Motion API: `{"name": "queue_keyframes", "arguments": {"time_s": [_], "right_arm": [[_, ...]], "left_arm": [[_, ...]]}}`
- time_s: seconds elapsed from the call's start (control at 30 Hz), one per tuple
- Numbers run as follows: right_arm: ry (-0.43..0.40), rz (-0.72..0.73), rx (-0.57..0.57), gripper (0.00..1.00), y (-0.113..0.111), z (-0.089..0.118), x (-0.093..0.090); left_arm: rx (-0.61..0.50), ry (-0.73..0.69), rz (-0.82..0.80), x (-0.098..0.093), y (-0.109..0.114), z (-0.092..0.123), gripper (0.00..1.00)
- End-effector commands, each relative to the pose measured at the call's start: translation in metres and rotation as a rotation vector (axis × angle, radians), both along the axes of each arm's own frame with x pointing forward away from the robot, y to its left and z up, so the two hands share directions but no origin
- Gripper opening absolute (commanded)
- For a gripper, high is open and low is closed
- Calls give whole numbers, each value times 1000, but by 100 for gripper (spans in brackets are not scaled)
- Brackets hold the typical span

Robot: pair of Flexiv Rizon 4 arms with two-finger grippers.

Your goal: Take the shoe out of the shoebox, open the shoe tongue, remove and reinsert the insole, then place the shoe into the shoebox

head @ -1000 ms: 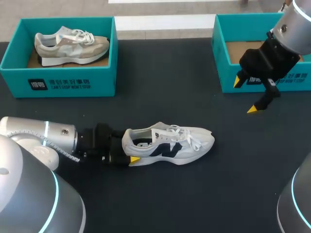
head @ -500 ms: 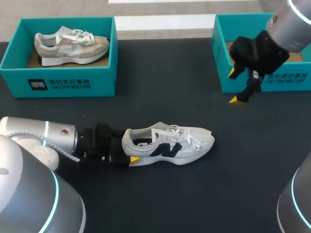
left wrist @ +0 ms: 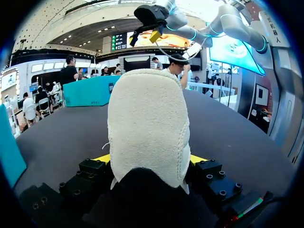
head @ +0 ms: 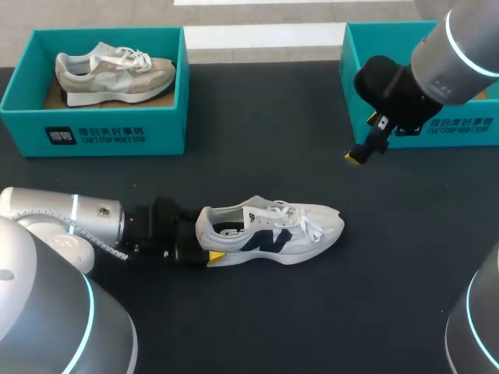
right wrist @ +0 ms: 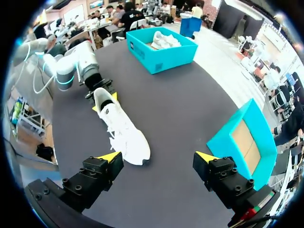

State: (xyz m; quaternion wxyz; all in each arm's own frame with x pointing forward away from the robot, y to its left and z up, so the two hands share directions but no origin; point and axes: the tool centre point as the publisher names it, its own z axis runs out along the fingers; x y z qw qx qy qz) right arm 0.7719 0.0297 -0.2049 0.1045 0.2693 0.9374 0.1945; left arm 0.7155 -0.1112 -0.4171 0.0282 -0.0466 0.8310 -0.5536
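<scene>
Left gripper (head: 207, 243): my fingers clamp heel of shoe (head: 269, 231) from both sides.
Shoe: on sole on table (head: 257, 156), long axis crosswise, toe toward right.
Right gripper (head: 363, 140): spread wide, empty, above table beyond toe, beside empty shoebox (head: 352, 78); I judge tongue is its job.

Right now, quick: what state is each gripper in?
Left gripper: shut on the heel of the white shoe.
Right gripper: open, holding nothing.
</scene>
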Motion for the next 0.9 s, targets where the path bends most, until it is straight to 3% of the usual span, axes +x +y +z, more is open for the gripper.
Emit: {"name": "queue_keyframes", "arguments": {"time_s": [0.03,0.1,0.2,0.33,0.4,0.5,0.53,0.63,0.67,0.9], "right_arm": [[-19,-8,-2,100,-2,-2,-5],[-19,-8,-2,100,-2,-2,-5],[57,-200,64,100,24,-21,-2],[60,-418,89,100,60,-37,3],[59,-493,39,100,74,-41,4],[41,-740,-29,100,88,-45,1],[92,-775,-65,100,93,-49,-2],[126,-812,61,100,112,-63,-3],[102,-848,84,100,116,-64,-5],[102,-848,84,100,116,-64,-5]], "left_arm": [[4,2,0,-1,-4,-8,0],[4,2,0,-1,-4,-8,0],[4,2,0,-1,-4,-8,0],[4,2,0,-1,-4,-8,0],[4,2,0,-1,-4,-8,0],[4,2,0,-1,-4,-8,0],[4,2,0,-1,-4,-8,0],[4,2,0,-1,-4,-8,0],[4,2,0,-1,-4,-8,0],[4,2,0,-1,-4,-8,0]]}}
